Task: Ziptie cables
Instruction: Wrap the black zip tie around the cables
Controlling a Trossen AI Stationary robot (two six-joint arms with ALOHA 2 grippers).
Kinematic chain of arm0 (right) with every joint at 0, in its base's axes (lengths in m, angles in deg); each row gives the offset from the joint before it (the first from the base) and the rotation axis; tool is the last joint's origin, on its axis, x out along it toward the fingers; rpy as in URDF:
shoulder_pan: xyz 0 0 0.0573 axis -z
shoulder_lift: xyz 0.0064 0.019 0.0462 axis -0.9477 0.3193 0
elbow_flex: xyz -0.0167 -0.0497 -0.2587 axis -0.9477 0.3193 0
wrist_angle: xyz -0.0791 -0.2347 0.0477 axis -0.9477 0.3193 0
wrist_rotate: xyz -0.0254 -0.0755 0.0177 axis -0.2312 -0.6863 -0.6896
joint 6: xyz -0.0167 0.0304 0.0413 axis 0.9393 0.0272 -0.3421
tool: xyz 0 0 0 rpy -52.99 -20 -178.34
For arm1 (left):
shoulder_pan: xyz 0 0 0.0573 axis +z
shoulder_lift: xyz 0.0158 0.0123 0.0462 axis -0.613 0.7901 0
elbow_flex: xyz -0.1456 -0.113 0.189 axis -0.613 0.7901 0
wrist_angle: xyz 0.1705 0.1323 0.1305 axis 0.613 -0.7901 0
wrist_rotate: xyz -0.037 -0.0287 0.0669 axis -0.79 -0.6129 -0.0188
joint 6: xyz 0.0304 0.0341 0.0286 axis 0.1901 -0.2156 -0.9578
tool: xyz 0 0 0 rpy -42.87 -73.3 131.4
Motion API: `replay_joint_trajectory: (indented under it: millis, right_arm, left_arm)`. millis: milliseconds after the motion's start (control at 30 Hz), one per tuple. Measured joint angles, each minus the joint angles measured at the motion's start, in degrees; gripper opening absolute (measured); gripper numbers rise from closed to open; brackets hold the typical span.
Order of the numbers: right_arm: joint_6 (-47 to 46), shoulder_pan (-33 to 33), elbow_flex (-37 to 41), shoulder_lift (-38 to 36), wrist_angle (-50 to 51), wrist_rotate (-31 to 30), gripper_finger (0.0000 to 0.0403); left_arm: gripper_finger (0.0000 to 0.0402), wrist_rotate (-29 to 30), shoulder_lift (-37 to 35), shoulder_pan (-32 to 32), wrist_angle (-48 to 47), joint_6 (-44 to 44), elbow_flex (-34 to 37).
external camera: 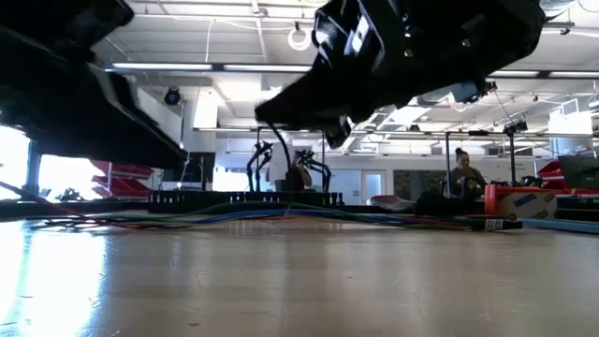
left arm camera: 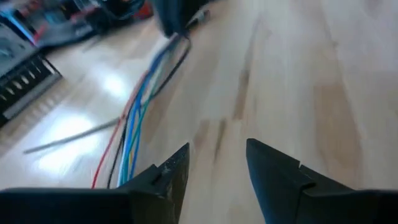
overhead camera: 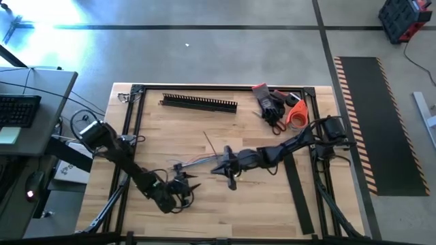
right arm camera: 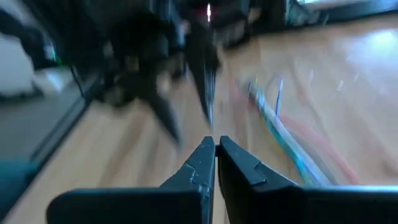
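Note:
The cables (overhead camera: 197, 162) are a loose bunch of thin coloured and grey wires lying flat on the wooden table; they also show in the low view (external camera: 281, 217). My left gripper (overhead camera: 182, 185) is open just near of their left end. In the left wrist view the wires (left arm camera: 134, 118) run beside its fingers (left arm camera: 214, 165). My right gripper (overhead camera: 228, 169) is shut over the bunch's right end. In the right wrist view the wires (right arm camera: 280, 134) pass beside its fingertips (right arm camera: 216, 144). A thin dark zip tie (overhead camera: 210, 143) lies on the table, far of the bunch. My right gripper is shut with its fingertips right by the bunch's right end (left arm camera: 177, 46). The pictures are blurred there, so I cannot tell whether it touches or holds any wire.
A black comb-toothed duct (overhead camera: 199, 103) lies along the far side. Dark gloves (overhead camera: 269, 102) and an orange tape roll (overhead camera: 296, 114) sit at the far right corner. A flat black strip (overhead camera: 300, 197) lies at the right. A person (external camera: 463, 173) sits in the room beyond.

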Motion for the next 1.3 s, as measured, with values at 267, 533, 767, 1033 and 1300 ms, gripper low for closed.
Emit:
replay_joint_trajectory:
  millis: [267,533,767,1033,1300]
  right_arm:
    - [-0.93,-0.87,0.23,-0.06,-3.55,-2.9,0.0]
    - [-0.67,-1.77,0.23,-0.06,-3.93,-5.76,0.0]
    - [-0.67,-2.8,0.23,-0.08,-3.84,-7.63,0.0]
    - [-1.38,-4.83,0.21,-0.13,-3.51,-11.36,0.0]
    - [-3.58,-7.27,0.17,-0.19,-0.6,-16.08,0.0]
  left_arm:
    - [0.0174,1.25,9.35,6.47,29.4,-12.71,-0.04]
    - [0.0172,-0.25,15.19,9.91,48.81,-17.5,-0.04]
    - [0.0121,0.46,16.19,10.31,54.04,-17.37,-0.02]
    - [0.0007,0.1,16.19,10.27,54.03,-17.45,-0.02]
    - [0.0001,-1.53,16.18,10.27,53.87,-17.43,-0.02]
